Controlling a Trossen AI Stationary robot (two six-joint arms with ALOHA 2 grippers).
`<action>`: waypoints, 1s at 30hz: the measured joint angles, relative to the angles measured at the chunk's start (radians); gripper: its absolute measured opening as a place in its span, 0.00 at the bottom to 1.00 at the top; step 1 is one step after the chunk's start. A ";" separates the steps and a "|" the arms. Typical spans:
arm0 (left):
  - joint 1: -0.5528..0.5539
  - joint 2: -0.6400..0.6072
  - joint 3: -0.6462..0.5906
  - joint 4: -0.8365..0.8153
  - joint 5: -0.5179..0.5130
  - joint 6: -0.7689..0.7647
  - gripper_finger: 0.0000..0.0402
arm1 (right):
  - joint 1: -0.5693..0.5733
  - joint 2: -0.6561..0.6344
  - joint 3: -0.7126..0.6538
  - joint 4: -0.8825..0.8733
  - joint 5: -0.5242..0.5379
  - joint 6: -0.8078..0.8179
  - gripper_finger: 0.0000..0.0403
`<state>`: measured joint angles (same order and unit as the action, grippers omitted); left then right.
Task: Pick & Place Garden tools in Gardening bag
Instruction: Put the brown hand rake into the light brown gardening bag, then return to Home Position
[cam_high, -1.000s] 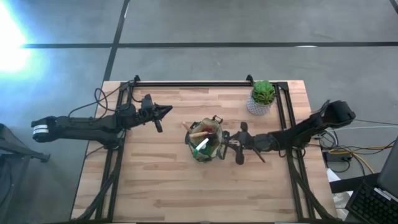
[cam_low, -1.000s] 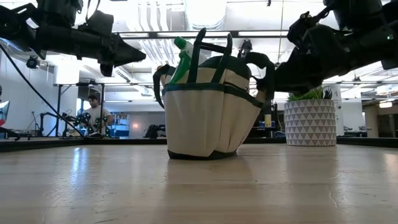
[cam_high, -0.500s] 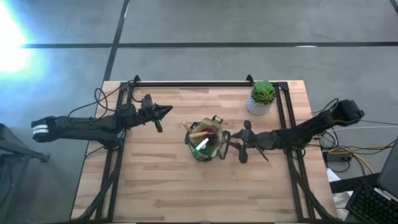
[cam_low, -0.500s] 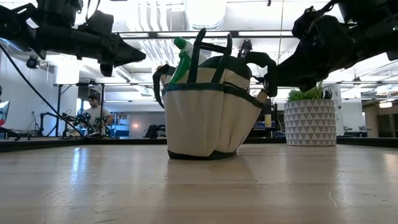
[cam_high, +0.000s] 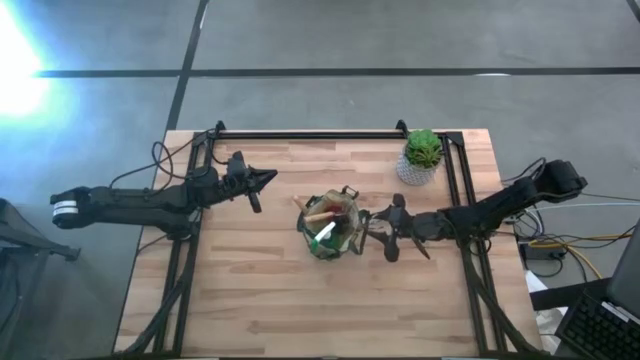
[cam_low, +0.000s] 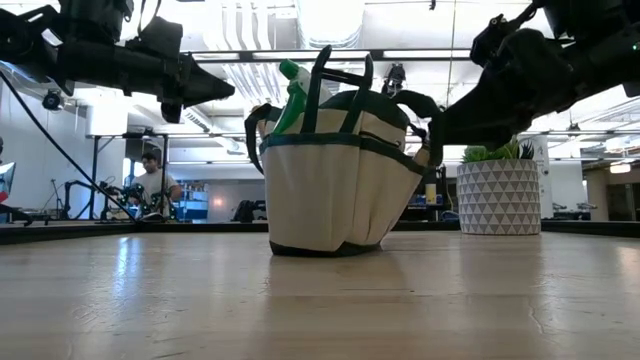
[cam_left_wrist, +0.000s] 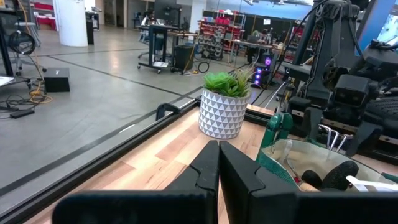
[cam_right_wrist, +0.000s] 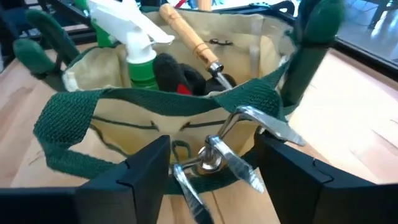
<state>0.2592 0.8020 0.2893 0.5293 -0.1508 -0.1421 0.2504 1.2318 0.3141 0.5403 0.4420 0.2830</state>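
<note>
The beige gardening bag with green trim stands upright on its base at mid-table. Inside it are a green spray bottle, a wooden-handled tool and a red-and-black piece. A metal-tined tool sticks up at the bag's outer wall on the right side. My right gripper is open at that side, one finger on either side of the tines, apart from them. My left gripper hovers shut left of the bag, above the table, holding nothing.
A green plant in a white patterned pot stands at the far right corner, behind my right arm. A black frame rail runs along the table's far edge. Bare wood lies in front of the bag, toward the near edge.
My right gripper has opened wider at the bag's right side, around the metal-tined tool, and its arm has drawn back a little toward the table's right edge. The bag and its tools have stayed in place.
</note>
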 joint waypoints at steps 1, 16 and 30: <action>0.000 0.000 0.000 0.000 0.000 0.000 0.04 | 0.000 -0.001 0.001 -0.006 -0.010 -0.001 0.58; 0.000 0.000 0.000 0.000 0.000 0.000 0.04 | 0.000 -0.013 0.006 -0.015 -0.053 -0.021 0.60; 0.000 0.000 0.000 0.000 0.000 0.000 0.04 | 0.000 -0.152 0.006 -0.170 -0.058 -0.002 0.60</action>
<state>0.2596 0.8017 0.2893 0.5289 -0.1505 -0.1424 0.2508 1.0799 0.3202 0.3707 0.3843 0.2810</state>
